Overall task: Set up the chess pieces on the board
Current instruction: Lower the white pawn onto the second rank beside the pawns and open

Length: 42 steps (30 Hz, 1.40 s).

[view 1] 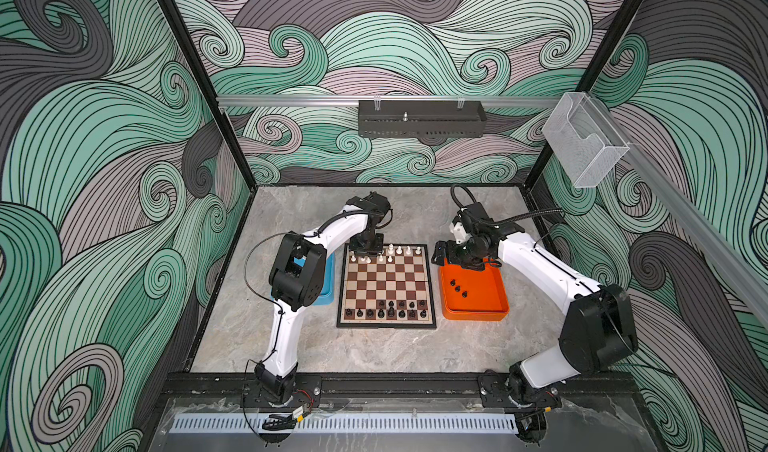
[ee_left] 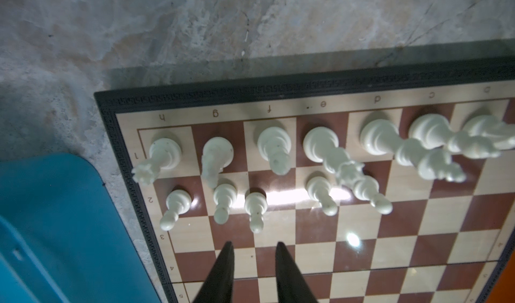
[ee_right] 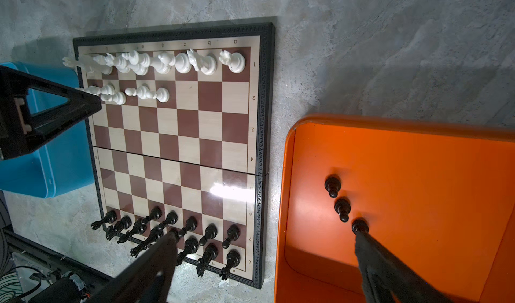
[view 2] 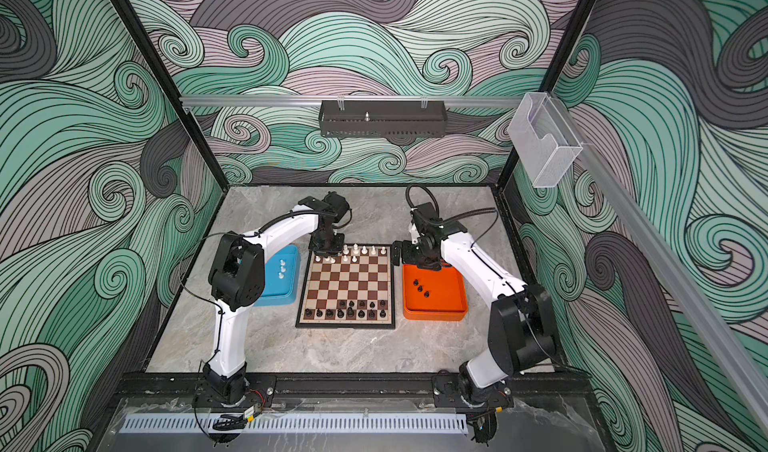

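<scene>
Your left gripper [ee_left: 254,246] hangs narrowly parted and empty, with a white pawn [ee_left: 255,208] just ahead of its fingertips on the board [ee_left: 362,259]. Your right gripper [ee_right: 266,233] gapes wide, with three black pawns [ee_right: 342,208] just ahead of one finger in the orange tray [ee_right: 418,154].

Brown-cream checked board [view 1: 386,281] (black frame [ee_right: 264,106], perhaps fretted).

Board [view 1: 386,279] ranks 3–6 found bare; free passage across. Rank 1 packed w/ white pieces [ee_left: 274,148]; rank 2 blocked d–h by pawns [ee_left: 224,197], a–c seen clear. Ranks 7–8 crowded by black pieces [ee_right: 192,223], f7–h7 open. Left gripper [ee_left: 254,244] hung close behind f–g pawns, jaws narrowly parted. Blue tray [view 2: 278,292] & orange tray [view 1: 482,300] walls set just beside board's two side edges.
</scene>
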Each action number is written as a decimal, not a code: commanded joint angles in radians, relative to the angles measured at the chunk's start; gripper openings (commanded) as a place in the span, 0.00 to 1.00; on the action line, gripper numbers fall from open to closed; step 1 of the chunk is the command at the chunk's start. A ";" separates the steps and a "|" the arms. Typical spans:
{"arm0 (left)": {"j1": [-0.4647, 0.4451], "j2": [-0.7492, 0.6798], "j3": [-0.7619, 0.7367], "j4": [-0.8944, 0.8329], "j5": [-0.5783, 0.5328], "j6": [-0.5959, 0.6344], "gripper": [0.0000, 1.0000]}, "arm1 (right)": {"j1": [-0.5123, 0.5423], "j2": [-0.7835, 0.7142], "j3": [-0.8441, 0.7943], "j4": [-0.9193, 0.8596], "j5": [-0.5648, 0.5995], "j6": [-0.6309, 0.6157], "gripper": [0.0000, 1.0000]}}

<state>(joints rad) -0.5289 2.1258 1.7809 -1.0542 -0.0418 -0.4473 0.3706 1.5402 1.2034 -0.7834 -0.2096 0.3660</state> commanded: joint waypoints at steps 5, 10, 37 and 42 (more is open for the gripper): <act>-0.006 0.029 0.012 -0.012 -0.011 -0.009 0.30 | -0.007 -0.007 -0.005 -0.011 0.002 -0.015 0.99; -0.006 0.040 0.018 -0.005 -0.006 -0.008 0.29 | -0.008 -0.005 -0.007 -0.013 0.001 -0.015 0.99; -0.007 0.093 0.076 -0.008 0.008 -0.004 0.23 | -0.022 0.009 -0.004 -0.013 -0.005 -0.019 0.99; -0.008 0.097 0.073 -0.010 0.008 -0.005 0.22 | -0.024 0.011 -0.005 -0.013 -0.006 -0.019 0.99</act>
<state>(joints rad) -0.5289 2.2036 1.8191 -1.0439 -0.0380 -0.4473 0.3531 1.5414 1.2034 -0.7834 -0.2104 0.3542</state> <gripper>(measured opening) 0.227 0.993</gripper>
